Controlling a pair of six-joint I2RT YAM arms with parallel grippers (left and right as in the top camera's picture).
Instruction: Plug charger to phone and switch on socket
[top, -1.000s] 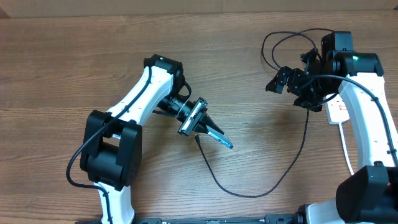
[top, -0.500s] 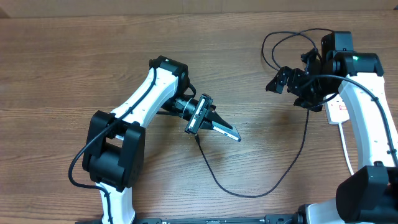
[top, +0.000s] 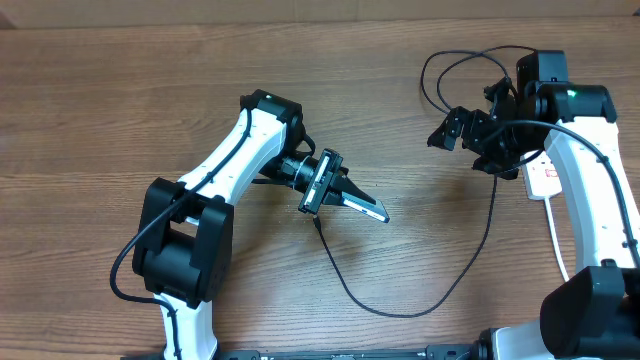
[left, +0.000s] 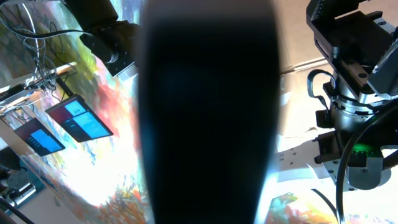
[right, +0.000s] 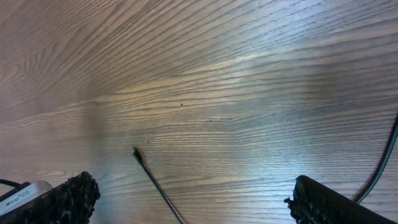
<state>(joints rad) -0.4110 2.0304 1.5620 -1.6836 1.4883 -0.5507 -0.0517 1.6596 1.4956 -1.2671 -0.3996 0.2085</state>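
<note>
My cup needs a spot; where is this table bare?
Bare: the table left of the left arm, and the gap between the phone and the right tool. Crowded around the socket and charger loops.

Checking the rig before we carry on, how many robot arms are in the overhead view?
2. The left arm reaches from the lower left to the table's middle, holding the phone; the right arm stands at the right edge. None looks hidden.

You had the brown wood-grain desk (top: 120, 90), and two screens (left: 81, 118) (blue panels lit) showed in the left wrist view.
</note>
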